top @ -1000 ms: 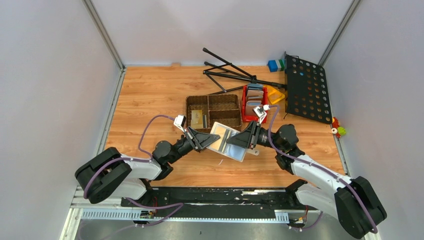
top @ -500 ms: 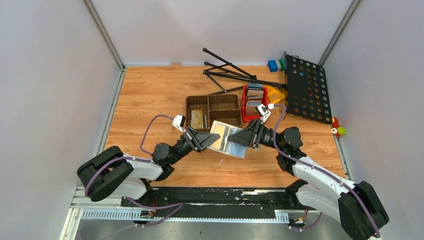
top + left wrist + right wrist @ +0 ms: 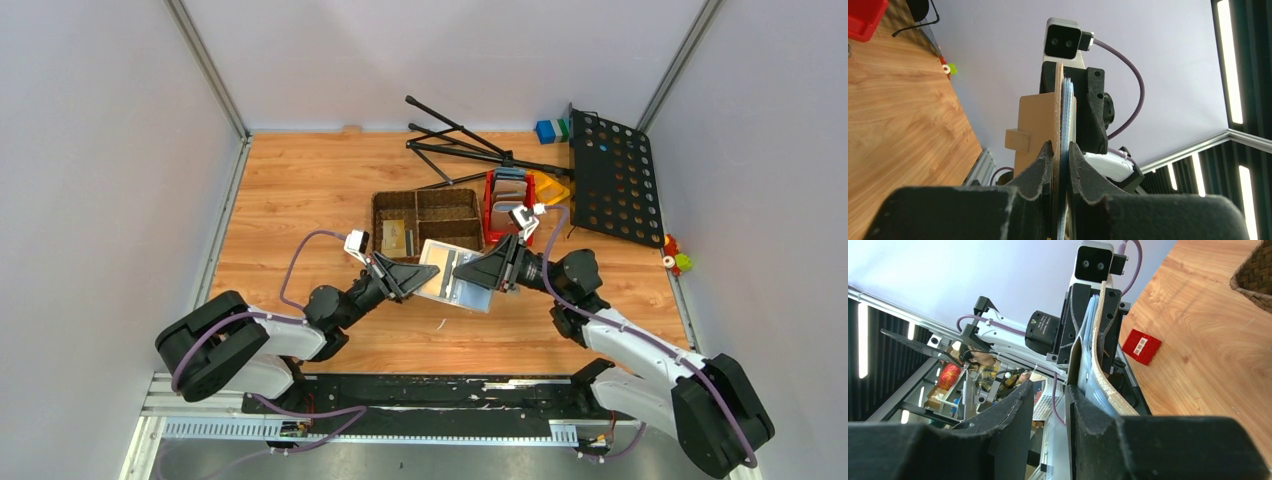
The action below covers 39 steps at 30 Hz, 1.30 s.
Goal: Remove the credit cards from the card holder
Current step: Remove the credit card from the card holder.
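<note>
Card holder (image 3: pixel 455 277): lifted, spread open between both grippers.
Left gripper (image 3: pixel 1061 150): clamped on its edge.
Right gripper (image 3: pixel 1050 390): at opposite edge; cannot tell whether it grips.
Credit cards (image 3: pixel 465 263): dark one seemingly still pocketed, so extraction is unfinished.

Seen from above, bright, even light falls from overhead. The worktop (image 3: pixel 300 190) around the card holder (image 3: pixel 455 275) carries only faint, soft shadows, the card holder's pale inside has a mild sheen, and the picture is sharp throughout. In the left wrist view, light strips (image 3: pixel 1229 65) to the right of the card holder burn out to white, while the left claw (image 3: pixel 1060 150) below it is dark and soft in focus. In the right wrist view a strip glares far left of the card holder, and the right claw (image 3: pixel 1050 390) below it is dim and blurred.
</note>
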Tool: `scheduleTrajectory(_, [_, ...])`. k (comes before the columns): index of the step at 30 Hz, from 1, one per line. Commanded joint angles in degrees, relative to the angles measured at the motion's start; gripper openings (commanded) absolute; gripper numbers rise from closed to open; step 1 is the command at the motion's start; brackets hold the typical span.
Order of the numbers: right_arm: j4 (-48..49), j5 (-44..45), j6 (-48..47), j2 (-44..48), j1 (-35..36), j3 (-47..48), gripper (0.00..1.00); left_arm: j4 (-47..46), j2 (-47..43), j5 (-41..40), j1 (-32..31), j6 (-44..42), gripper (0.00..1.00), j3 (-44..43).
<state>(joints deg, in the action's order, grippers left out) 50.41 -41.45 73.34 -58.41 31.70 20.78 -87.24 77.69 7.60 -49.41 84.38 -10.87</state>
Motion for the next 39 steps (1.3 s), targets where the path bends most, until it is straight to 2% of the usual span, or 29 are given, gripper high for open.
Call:
scheduleTrajectory(1, [-6.7,4.2,-9.9,1.6,1.6,5.2,0.32,-4.4,-0.9,6.1,-2.2,0.4,0.0,-2.4])
scheduleTrajectory(5, [-19.9,6.0,-20.5,4.2,3.3,7.8,0.37,-4.0,-3.1,4.5,-2.2,1.4,0.0,-1.9])
scheduleTrajectory(7, [-22.0,6.2,-21.1,3.9,3.6,8.5,0.36,-2.6,-4.2,4.2,-2.2,1.1,0.0,-2.0])
scheduleTrajectory(11, [-22.4,6.3,-19.7,1.9,4.3,9.6,0.26,-1.9,-5.4,3.6,-2.7,0.4,0.0,-2.5])
scheduleTrajectory(15, [-27.4,8.7,-21.3,0.3,5.7,11.7,0.27,-2.2,-5.4,3.1,-3.3,0.5,0.0,-3.7])
scheduleTrajectory(19, [-25.8,8.7,-20.4,-0.4,6.5,11.3,0.28,-4.5,-5.4,1.5,-3.6,1.2,0.0,-3.7])
scheduleTrajectory(26, [-20.9,7.1,-14.9,0.0,6.6,9.9,0.23,-2.8,-8.9,-1.1,-3.8,-1.9,0.0,-2.2])
scheduleTrajectory(28, [-22.0,6.9,-13.5,0.1,6.6,10.4,0.14,0.8,-10.8,-1.1,-3.8,-4.0,0.07,-2.2])
scheduleTrajectory(30, [-24.5,6.6,-13.2,-0.1,6.5,11.1,0.05,6.2,-13.9,-1.2,-3.8,-6.5,0.21,-2.1])
scheduleTrajectory(32, [-25.3,5.6,-12.7,-0.6,6.5,11.1,0.03,10.4,-16.6,-2.3,-3.8,-8.3,0.28,-1.4])
scheduleTrajectory(36, [-23.5,4.3,-11.4,-0.9,6.3,9.8,0.01,16.7,-21.5,-3.8,-3.7,-10.2,0.32,-0.3])
scheduleTrajectory(39, [-23.4,3.6,-11.2,-1.0,6.1,9.4,0.0,26.3,-24.8,-1.4,-3.6,-12.7,0.31,-2.5])
